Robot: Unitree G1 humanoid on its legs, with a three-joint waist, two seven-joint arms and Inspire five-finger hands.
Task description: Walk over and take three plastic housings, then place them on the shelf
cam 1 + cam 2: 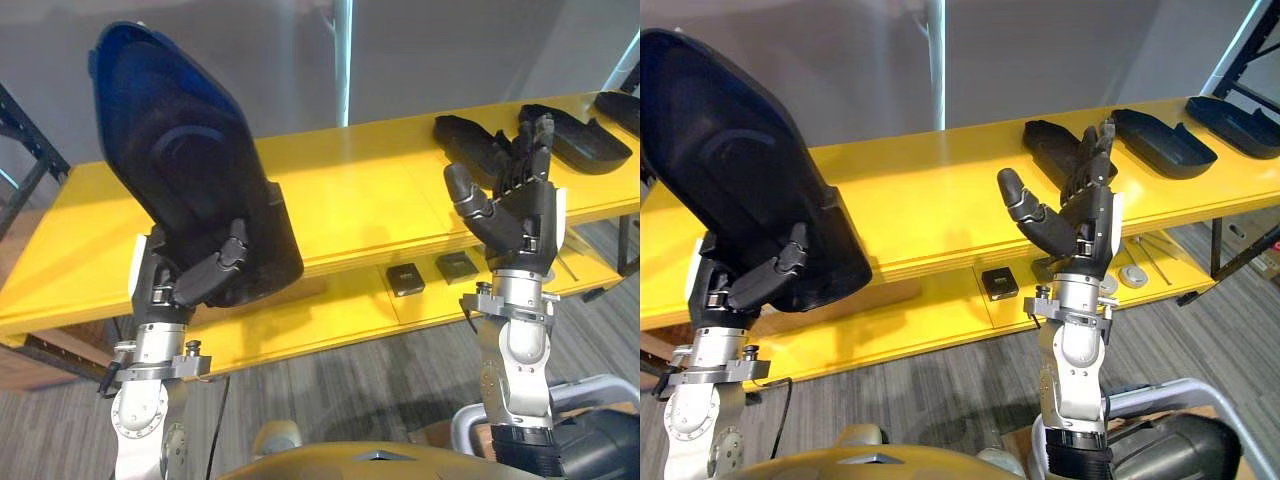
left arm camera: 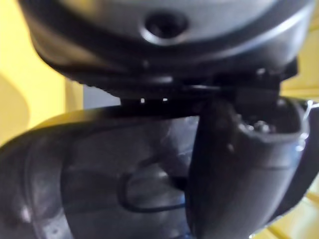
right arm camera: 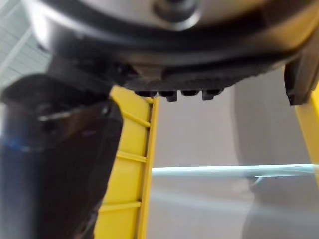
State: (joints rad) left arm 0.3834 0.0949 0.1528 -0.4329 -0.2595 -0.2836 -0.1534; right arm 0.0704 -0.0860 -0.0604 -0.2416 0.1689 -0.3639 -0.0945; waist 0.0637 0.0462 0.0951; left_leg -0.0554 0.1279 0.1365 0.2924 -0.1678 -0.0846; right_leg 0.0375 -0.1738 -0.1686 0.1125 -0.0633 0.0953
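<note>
Nearest the head camera, the left hand (image 1: 185, 280) is raised, its thumb and fingers curled round the lower end of a large dark plastic housing (image 1: 180, 150). That piece is held up above the hand and tilted, with a circular moulding on the face turned towards the camera and a blue sheen along its upper rim. In the left wrist view the hand's thumb is laid against the dark curved surface of the same piece.

The right hand (image 1: 520, 215) is raised as well, with straight fingers pointing upward and the thumb spread to the side; nothing is held in it.

Beyond both hands a yellow shelf (image 1: 370, 190) is seen, with an upper and a lower board. On the upper board a second housing (image 1: 1050, 140) lies just behind the right hand's fingertips. Two further housings (image 1: 1160, 140) are laid farther along, to the outer side of that hand.

On the lower board, two small black boxes (image 1: 405, 278) sit side by side, below the right hand and towards the left one. A round grey disc (image 1: 1132, 275) lies beside the right wrist.
</note>
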